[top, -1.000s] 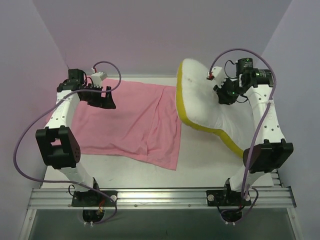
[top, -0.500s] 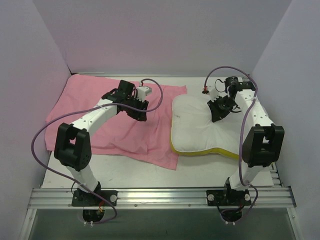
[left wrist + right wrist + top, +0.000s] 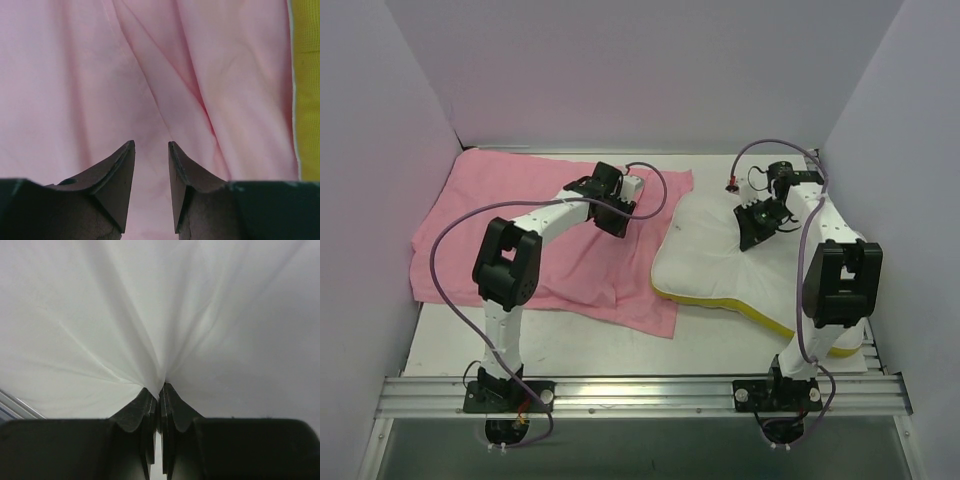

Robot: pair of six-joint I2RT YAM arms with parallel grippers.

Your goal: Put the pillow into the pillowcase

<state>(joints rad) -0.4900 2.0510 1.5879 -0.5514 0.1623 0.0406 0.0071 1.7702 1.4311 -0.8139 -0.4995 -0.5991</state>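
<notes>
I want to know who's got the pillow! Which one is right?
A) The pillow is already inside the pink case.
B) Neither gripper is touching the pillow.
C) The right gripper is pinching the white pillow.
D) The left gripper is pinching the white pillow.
C: the right gripper is shut on a bunched fold of the pillow, while the left gripper hangs open over the pillowcase.
</notes>
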